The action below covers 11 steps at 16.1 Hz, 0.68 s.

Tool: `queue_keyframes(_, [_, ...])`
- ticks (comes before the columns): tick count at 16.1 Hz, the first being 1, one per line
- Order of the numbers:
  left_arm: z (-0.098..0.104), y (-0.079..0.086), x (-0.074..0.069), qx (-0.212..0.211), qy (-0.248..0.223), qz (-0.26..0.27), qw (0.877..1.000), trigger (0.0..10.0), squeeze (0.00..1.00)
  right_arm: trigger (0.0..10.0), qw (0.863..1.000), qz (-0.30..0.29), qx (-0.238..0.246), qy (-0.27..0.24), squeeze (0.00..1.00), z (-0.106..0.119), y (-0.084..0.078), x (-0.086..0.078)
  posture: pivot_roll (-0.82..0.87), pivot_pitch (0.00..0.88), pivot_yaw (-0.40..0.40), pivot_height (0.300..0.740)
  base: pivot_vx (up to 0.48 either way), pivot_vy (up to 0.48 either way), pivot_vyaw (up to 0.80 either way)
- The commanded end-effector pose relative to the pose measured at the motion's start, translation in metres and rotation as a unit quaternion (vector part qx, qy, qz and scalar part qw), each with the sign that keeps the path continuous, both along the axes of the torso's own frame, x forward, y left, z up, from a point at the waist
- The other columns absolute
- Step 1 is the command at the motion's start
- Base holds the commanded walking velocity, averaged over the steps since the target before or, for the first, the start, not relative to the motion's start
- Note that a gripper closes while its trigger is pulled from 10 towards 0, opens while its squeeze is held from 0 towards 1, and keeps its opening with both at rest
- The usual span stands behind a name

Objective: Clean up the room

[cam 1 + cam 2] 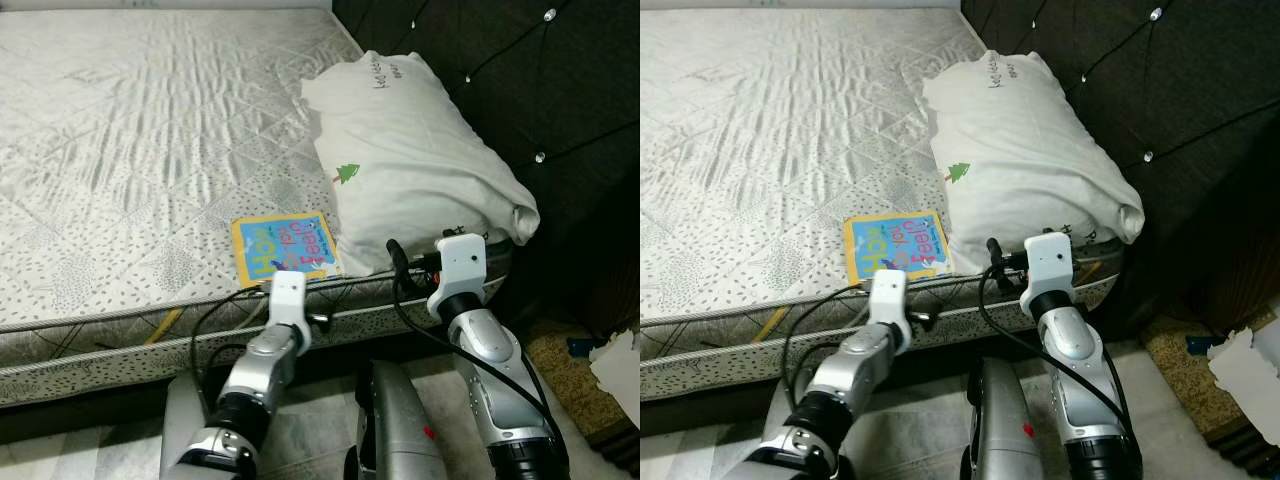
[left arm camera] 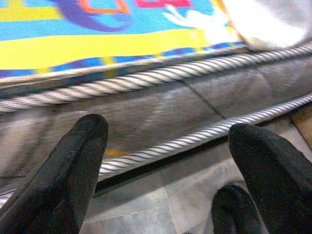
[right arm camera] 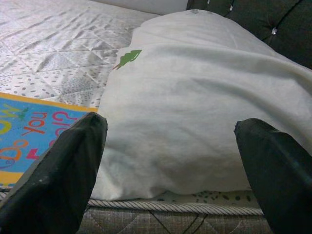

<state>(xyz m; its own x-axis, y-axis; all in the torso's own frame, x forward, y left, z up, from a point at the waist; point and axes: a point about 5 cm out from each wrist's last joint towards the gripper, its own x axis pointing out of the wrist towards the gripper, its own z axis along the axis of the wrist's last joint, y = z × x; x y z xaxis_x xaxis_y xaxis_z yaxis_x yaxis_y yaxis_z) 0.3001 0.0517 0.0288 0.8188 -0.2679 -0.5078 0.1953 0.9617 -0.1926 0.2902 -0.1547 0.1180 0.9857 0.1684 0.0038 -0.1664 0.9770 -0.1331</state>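
**Both grippers up at bed edge, book and pillow untouched**

You had both arms raised to the near side of the mattress [image 1: 150,150]. Your left gripper [image 2: 165,161] sat just below the mattress edge, fingers [image 2: 63,175] spread wide apart w/ nothing between them; its wrist cam looked at the corded piping on the mattress side and the book's lower edge right above it. Your right gripper [image 3: 175,161] was level w/ the bed top, fingers [image 3: 63,165] also wide apart and empty, aimed straight at the pillow's near end, close but not touching as far as you could see.

The book [image 1: 283,247], a thin blue-and-yellow kids' title, lay flat on the mattress right at the near edge, its right side touching or slightly tucked under the pillow [image 1: 410,160]. The pillow was white w/ a small green tree print, lying along the right side of the bed against the dark tufted headboard [image 1: 560,90], its near end overhanging the mattress corner a bit.

Off to your right, on the floor by a patterned rug [image 1: 570,375], some white paper [image 1: 620,365] lay crumpled. A yellow strip [image 1: 162,326] showed on the mattress side, left of your left arm; couldn't tell what it was.
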Motion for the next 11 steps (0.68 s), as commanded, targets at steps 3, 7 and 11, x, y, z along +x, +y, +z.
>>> queue_keyframes(3, [0.006, 0.006, 0.007, -0.001, -0.009, 0.015, 1.0, 10.0, 0.75, 10.0, 1.0, -0.007, 0.002, -0.002, 0.0, -0.001, -0.003, 0.0, -0.05, 0.022, -0.083, 0.518, 0.0, 0.0, 0.0])
queue_keyframes(7, [0.006, 0.023, 0.016, 0.009, -0.009, 0.036, 0.999, 10.0, 0.68, 10.0, 1.0, -0.009, 0.001, -0.001, 0.0, -0.001, -0.005, 0.0, -0.06, 0.024, -0.086, 0.518, 0.0, 0.0, 0.0])
queue_keyframes(11, [0.013, 0.03, 0.025, 0.011, -0.016, 0.042, 0.999, 10.0, 0.67, 10.0, 1.0, -0.009, 0.0, -0.002, 0.0, 0.0, -0.005, 0.0, -0.06, 0.024, -0.086, 0.518, 0.0, 0.0, 0.0])
